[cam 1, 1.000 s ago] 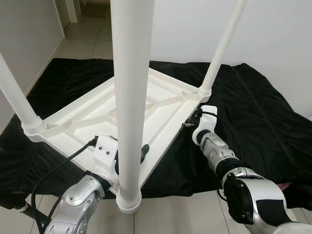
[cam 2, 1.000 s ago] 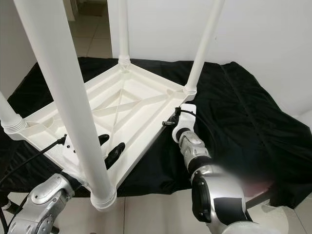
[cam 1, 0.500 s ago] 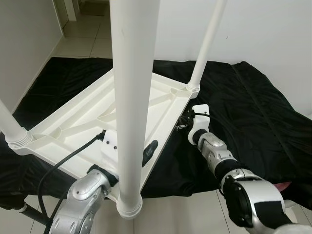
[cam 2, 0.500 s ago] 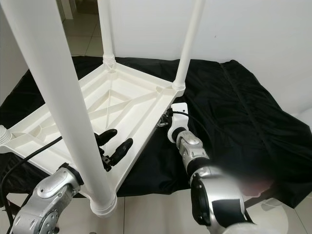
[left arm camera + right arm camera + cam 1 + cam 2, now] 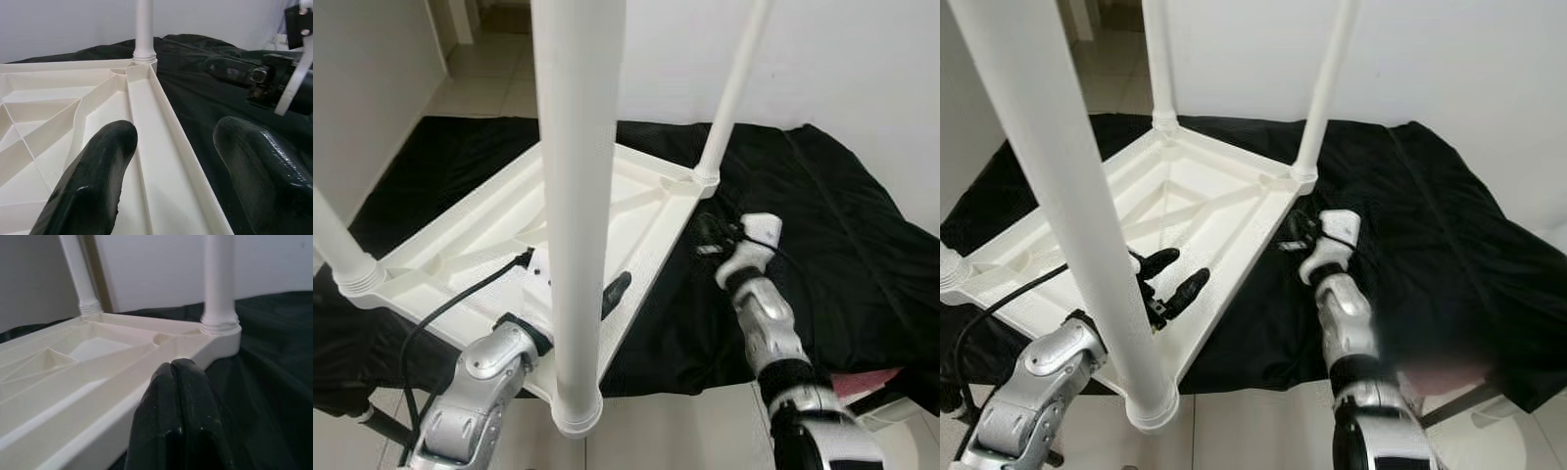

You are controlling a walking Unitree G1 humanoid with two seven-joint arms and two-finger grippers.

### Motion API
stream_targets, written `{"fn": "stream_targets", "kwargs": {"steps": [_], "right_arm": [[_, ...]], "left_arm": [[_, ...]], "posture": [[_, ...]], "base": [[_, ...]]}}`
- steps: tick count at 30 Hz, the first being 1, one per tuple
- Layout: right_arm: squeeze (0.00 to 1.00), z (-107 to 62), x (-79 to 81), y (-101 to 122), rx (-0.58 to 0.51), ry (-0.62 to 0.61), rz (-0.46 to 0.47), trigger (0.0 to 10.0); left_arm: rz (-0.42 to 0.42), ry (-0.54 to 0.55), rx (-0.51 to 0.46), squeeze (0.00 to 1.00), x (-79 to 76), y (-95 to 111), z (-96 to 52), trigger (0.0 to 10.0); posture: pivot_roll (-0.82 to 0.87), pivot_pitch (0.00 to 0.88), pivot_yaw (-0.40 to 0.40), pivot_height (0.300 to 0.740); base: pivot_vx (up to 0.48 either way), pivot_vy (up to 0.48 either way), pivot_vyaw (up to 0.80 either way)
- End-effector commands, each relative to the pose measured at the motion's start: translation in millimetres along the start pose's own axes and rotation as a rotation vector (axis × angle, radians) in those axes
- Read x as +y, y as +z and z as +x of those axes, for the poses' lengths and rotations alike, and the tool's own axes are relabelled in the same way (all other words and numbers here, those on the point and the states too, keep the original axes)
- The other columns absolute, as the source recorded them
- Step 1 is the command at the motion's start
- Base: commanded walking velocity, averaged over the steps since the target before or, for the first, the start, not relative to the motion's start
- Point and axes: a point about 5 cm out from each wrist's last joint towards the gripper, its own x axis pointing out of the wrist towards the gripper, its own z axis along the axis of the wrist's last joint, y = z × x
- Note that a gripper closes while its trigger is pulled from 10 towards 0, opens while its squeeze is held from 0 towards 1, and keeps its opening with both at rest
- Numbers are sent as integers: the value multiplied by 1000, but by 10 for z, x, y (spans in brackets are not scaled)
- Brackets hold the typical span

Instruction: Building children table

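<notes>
The upturned white moulded-plastic children's table (image 5: 1205, 211) lies top-down on a rumpled black quilted fabric sheet (image 5: 1440, 225) spread over a raised work surface above pale glossy floor tiles (image 5: 489, 88), taking up the left and centre of the head views. Its underside is a shallow tray of raised rims crossed by diagonal stiffening ribs, smooth and matt, with nothing lying in its hollows. Round white tubular legs (image 5: 1067, 206) stand up from ribbed, threaded collars at the corners; the nearest one crosses the frame from the top edge to the bottom centre. At lower left the silver left arm reaches up to the table's near edge, and the left pincer (image 5: 1170, 284) is spread wide, one glossy black rubbery finger over the ribbed underside and the other beyond the rim, grasping nothing. Right of centre, the right pincer (image 5: 181, 396) sits low over the black sheet just beside the table's right rim, its two fingers pressed together and empty. No writing can be read anywhere.
</notes>
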Motion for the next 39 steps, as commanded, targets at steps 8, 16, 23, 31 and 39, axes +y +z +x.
{"fn": "stream_targets", "kwargs": {"steps": [8, 16, 23, 31, 39], "right_arm": [[0, -179, 33, 42, -23, 8, 14, 10000], [0, -296, 175, -11, -2, 38, 41, 10000], [0, -400, 211, 10, 27, 61, 45, 10000], [0, -449, 146, 74, 40, 36, 32, 10000], [0, -476, 143, 86, 38, 9, 38, 10000]], "left_arm": [[24, -214, 41, 0, -94, -68, -94, 10000], [15, -256, 63, 255, -98, -114, -148, 10000], [-43, -315, 115, 1000, 6, -182, -305, 10000], [20, -243, 189, 0, 332, -238, -427, 10000], [35, -171, 178, 0, 480, -214, -449, 10000]], "posture": [[65, 30, -3, 740], [55, 29, -7, 740], [38, 35, -8, 740], [30, 41, 1, 740], [21, 47, 17, 740]], "base": [[0, 0, 0], [0, 0, 0], [0, 0, 0], [0, 0, 0], [0, 0, 0]]}}
